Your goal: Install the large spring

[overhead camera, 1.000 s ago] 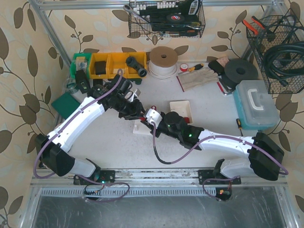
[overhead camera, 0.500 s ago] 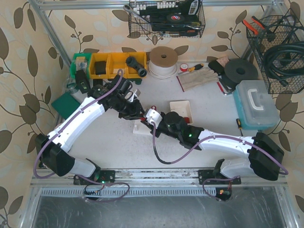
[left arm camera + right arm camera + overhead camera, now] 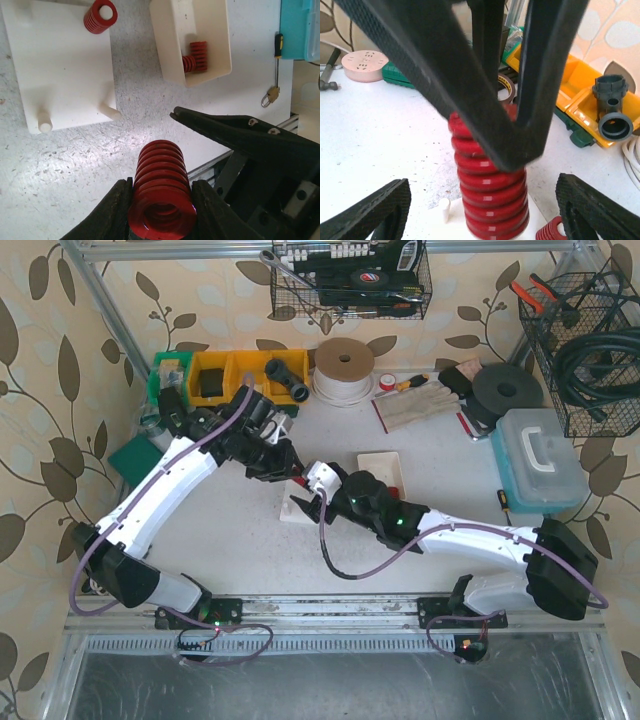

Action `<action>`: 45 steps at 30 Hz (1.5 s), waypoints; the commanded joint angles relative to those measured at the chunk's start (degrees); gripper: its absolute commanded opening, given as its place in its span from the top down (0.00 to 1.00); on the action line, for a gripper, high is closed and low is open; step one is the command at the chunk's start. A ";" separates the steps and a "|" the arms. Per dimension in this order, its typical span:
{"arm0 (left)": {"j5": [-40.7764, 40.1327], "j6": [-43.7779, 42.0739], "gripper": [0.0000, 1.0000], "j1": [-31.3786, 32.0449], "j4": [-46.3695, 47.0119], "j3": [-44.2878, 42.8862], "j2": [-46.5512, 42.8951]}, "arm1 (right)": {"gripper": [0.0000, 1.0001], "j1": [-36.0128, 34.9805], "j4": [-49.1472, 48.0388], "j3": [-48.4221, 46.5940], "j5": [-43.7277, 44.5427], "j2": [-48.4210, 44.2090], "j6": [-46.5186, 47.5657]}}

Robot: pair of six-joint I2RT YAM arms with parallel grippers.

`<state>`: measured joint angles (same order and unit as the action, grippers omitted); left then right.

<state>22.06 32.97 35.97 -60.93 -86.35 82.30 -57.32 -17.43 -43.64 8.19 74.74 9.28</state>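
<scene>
left gripper (image 3: 161, 212) has its textured black fingers pinched tight on the large spring (image 3: 161, 175), a fat glossy red coil, high above the flat white peg plate (image 3: 60, 65), while the right gripper (image 3: 487, 215) sits spread wide either side, not touching

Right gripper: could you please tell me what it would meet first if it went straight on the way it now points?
Most likely the spring, which the left gripper holds straight ahead of the open right gripper; how far off is unclear.
</scene>
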 commanded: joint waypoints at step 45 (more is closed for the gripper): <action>-25.16 -12.26 1.00 -3.20 2.25 -15.81 30.22 | 0.03 29.15 23.25 -4.44 -11.29 -0.16 -47.11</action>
<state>-1.54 20.88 32.95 -57.87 -101.23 112.57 -28.36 7.29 -49.06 -2.42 75.42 -37.34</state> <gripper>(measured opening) 0.321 0.969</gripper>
